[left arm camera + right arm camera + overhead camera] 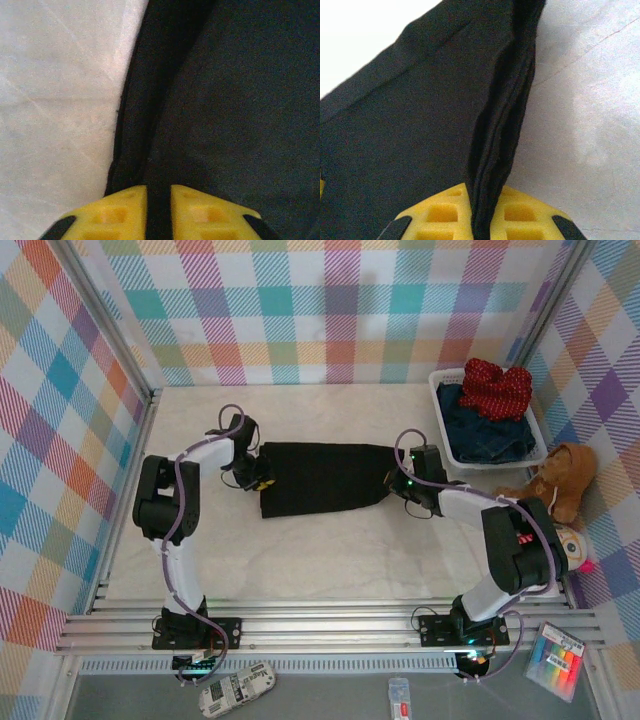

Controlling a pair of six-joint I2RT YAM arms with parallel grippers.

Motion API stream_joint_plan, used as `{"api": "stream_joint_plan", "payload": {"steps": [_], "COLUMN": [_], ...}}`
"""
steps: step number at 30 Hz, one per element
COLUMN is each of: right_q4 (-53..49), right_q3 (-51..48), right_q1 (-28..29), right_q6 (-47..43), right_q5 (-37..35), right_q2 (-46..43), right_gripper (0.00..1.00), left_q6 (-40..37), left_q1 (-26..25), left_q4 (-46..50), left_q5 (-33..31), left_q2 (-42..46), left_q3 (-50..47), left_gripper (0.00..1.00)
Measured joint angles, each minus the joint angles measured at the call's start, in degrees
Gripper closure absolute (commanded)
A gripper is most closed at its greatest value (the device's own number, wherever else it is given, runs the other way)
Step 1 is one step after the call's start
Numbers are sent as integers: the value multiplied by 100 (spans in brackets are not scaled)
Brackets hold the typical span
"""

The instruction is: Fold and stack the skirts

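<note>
The black skirt [320, 478] lies flat on the table, stretched long from the left gripper [262, 480] to the right gripper [398, 485], with its wider end at the left one. The right gripper is squeezed tight on its own end of the black cloth; the left one is still closing. The red skirt [495, 387] sits on a blue skirt [485, 435] in the white basket [438, 390], just behind the right gripper.
</note>
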State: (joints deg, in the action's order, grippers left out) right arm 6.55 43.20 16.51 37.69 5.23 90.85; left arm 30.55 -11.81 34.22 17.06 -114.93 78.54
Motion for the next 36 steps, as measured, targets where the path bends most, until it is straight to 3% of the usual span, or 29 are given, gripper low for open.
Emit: {"api": "stream_joint_plan", "payload": {"steps": [10,15,23,29,36], "right_q4": [-785,-1228,-1818,-2354,-2645], "right_q3": [1121,2288,4061,5134,5495], "right_q1": [245,1045,2562,2997,3001], "right_q6": [-1119,-2402,-4260,-4701,-4708], "right_q5": [13,-24,308,533,798], "right_q2": [35,299,1851,3327,3650], "right_gripper": [100,100,100,100,100], "left_q6": [2,4,28,24,24], "left_q1": [2,35,74,164,223], "left_q4": [-162,-166,-330,-404,-437], "left_q5": [-13,-13,20,46,4], "left_q2": [24,26,90,157,267], "left_q3": [-149,-153,-291,-398,-531], "left_gripper": [89,88,87,91,91]}}
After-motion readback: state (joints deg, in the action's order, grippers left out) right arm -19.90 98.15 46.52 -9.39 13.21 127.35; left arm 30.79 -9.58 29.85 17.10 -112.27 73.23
